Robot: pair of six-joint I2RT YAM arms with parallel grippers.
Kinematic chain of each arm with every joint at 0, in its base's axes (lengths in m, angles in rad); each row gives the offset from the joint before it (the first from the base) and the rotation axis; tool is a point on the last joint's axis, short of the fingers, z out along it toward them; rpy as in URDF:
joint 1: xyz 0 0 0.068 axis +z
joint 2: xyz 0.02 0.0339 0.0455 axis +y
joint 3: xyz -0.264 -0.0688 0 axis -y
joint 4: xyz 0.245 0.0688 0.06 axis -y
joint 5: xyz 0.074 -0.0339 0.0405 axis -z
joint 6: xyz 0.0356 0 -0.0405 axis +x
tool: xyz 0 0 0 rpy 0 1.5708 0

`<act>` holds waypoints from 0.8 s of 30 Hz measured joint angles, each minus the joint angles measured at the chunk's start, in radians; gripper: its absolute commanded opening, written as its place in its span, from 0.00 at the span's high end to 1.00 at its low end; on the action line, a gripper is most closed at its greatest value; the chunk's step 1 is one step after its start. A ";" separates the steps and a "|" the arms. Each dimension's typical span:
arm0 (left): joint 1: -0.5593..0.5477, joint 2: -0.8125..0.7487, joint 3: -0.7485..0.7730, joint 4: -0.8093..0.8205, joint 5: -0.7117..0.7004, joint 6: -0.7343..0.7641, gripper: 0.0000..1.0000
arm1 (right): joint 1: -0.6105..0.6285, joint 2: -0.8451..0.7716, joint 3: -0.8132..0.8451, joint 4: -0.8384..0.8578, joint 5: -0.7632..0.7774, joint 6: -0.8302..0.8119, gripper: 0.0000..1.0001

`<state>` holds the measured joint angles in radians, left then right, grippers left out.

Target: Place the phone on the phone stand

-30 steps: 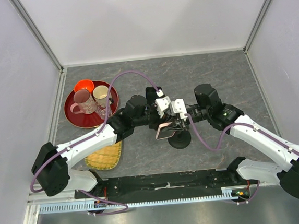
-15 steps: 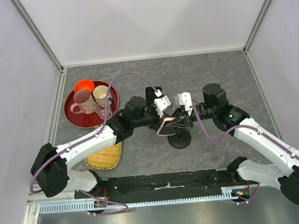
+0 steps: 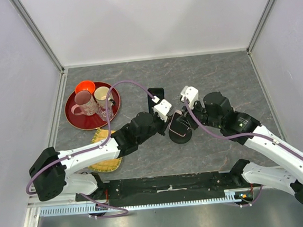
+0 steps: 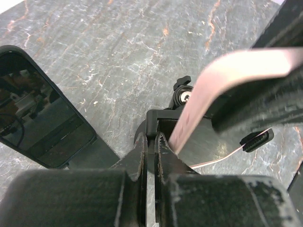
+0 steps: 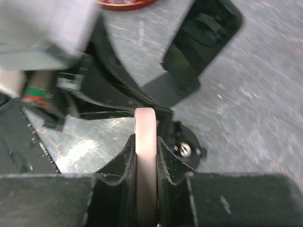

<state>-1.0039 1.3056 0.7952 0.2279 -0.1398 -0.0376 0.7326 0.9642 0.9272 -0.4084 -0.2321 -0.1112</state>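
Listener: Progress first, please. How far had the job got?

Describer: Partway. On the grey marbled table (image 3: 217, 76), both arms met near the middle. The right gripper (image 5: 145, 142) was clamped tight on the pink phone (image 5: 145, 124), pinching it edge-on and holding it tilted over the black phone stand (image 5: 185, 150). Its lower edge hung at the stand's cradle, but whether it touched could not be told. It was not seated. The left gripper (image 4: 152, 146) was closed to a sliver and appeared to pinch the stand's upright bracket, probably to steady it. By this reading, what remained was to settle the phone into the cradle, let go, and draw both arms away.

Listener: Surroundings? Was anything in the way?

Describer: A round red tray (image 3: 69, 114) sat well apart at the far left, carrying a pink mug (image 3: 83, 104), a cream mug (image 3: 103, 96) and an orange cup (image 3: 85, 87). A woven mat (image 3: 104, 164) lay partly under the left arm. Closest was a dark phone (image 4: 38, 109), propped upright near the stand. That phone and the left gripper crowded the cradle, so the pink phone could have knocked either on its way down.
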 measured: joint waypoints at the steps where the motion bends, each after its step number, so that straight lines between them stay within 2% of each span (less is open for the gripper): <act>1: -0.013 -0.001 -0.008 0.017 -0.027 -0.005 0.98 | -0.003 -0.011 0.004 -0.024 0.065 0.038 1.00; 5: -0.030 -0.001 -0.012 0.043 -0.080 -0.020 0.98 | 0.005 -0.034 0.007 -0.055 0.224 0.182 1.00; 10: -0.035 -0.001 -0.003 0.039 -0.089 -0.027 0.98 | 0.023 -0.043 0.007 -0.056 0.287 0.273 1.00; 20: -0.007 0.006 0.102 -0.203 -0.120 -0.061 0.98 | 0.095 0.127 0.126 -0.083 0.389 0.284 1.00; 24: -0.009 0.027 0.165 -0.304 -0.118 -0.096 0.98 | 0.140 0.135 0.140 -0.107 0.459 0.284 1.00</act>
<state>-1.0126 1.3327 0.9600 -0.0765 -0.2577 -0.1333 0.8726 1.0996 1.0668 -0.5156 0.2264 0.1726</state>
